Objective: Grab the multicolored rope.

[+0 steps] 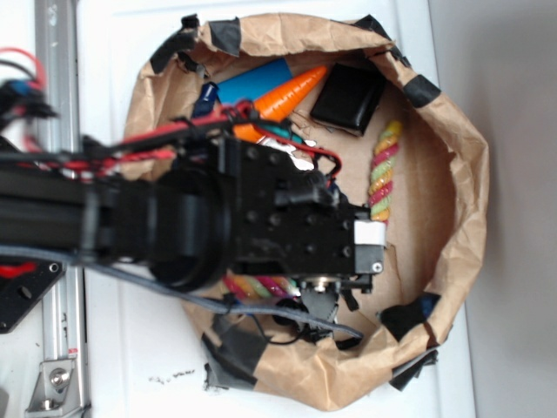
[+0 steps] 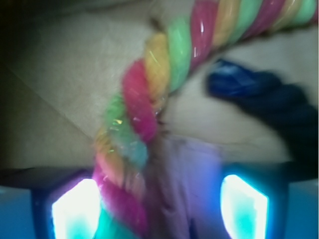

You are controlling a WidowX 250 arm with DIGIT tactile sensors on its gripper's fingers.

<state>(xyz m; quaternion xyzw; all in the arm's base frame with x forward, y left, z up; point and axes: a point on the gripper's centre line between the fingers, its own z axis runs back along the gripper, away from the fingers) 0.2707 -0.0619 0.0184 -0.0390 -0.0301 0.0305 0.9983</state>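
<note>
White tabletop (image 1: 130, 348), a metal rail along its left edge. On it a brown paper bag (image 1: 466, 183), walls rolled down and taped with black patches, makes a shallow basin for the clutter.

Gripper (image 2: 159, 204): the exterior view hides it under the arm's black body, low over the basin's centre. In the wrist view two glowing pads (image 2: 75, 209) stand well apart, so the jaws are wide and hold nothing. The multicolored rope (image 2: 144, 104) runs down between them, hard against the left pad and off-centre; the right pad has bare floor in front of it. Contact with the left pad cannot be confirmed through the blur.

Rope placement: it curves from the top right of the wrist view down to the gripper. From outside, one end lies upright along the basin's right side (image 1: 384, 170) and a short stretch shows under the arm; the middle is hidden. Judged: the jaws straddle a mid-span, so closing here should catch it, though it may roll off the left pad.

Around: a navy blue rope (image 2: 269, 99) just beside the bend, on the right, near enough to be pinched by mistake. Farther back, an orange cone-shaped piece (image 1: 291, 94), a blue flat piece (image 1: 252, 83) and a black box (image 1: 348, 97), all well apart from the grasp.
</note>
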